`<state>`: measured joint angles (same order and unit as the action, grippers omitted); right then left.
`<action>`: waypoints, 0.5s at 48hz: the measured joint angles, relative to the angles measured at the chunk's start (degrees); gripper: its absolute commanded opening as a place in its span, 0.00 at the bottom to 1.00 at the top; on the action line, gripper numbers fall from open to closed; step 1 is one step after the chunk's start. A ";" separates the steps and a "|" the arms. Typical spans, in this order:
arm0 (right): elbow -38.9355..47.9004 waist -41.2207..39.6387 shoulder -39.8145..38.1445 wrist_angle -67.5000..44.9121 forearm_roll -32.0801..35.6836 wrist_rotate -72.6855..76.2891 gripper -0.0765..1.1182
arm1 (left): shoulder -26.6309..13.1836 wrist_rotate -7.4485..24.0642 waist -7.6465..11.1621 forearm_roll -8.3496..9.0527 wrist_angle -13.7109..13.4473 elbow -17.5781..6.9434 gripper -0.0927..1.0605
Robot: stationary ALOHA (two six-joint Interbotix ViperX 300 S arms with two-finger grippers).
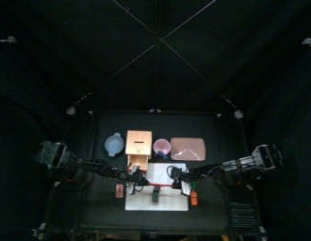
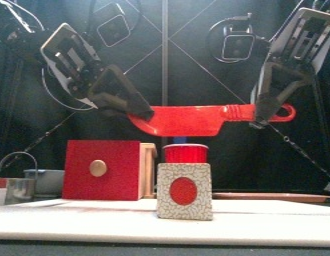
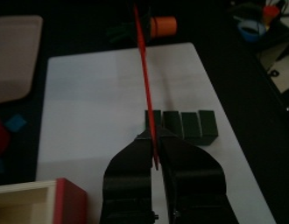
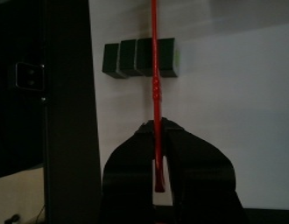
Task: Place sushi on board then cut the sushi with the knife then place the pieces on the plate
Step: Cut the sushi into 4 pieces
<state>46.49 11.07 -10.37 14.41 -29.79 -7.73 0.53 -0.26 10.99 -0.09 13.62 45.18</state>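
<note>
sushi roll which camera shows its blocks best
Right wrist view: the sushi roll lies whole on the white board, blocks side by side, red knife over it. Left wrist shows it partly hidden; front, only one end; top, barely.

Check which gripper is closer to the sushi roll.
Left. The left gripper hangs close above the sushi roll; the right gripper sits farther off along the red knife.

Robot lab booth — black curtains (image 1: 70,56), small black table (image 1: 102,216)

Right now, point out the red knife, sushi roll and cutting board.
red knife (image 2: 189,120), front view, middle of blade
sushi roll (image 3: 182,125), left wrist view, top of blocks
cutting board (image 4: 241,114), right wrist view, bare surface
</note>
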 measured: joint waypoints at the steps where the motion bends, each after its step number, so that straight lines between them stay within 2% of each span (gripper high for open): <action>1: -0.18 0.26 0.44 0.09 0.00 -0.09 0.31 | -0.09 0.00 0.18 0.09 -0.44 -0.18 0.38; 7: -1.49 1.41 2.99 0.44 0.00 -0.18 0.31 | -0.62 0.00 0.88 0.00 -2.02 -0.88 0.38; 24: -2.55 1.41 4.57 1.49 2.64 -0.09 0.31 | -1.85 0.18 0.70 0.09 -2.29 -1.41 0.38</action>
<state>43.95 12.48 -5.80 15.91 -27.16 -7.82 -1.32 -0.09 11.69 0.00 11.34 43.77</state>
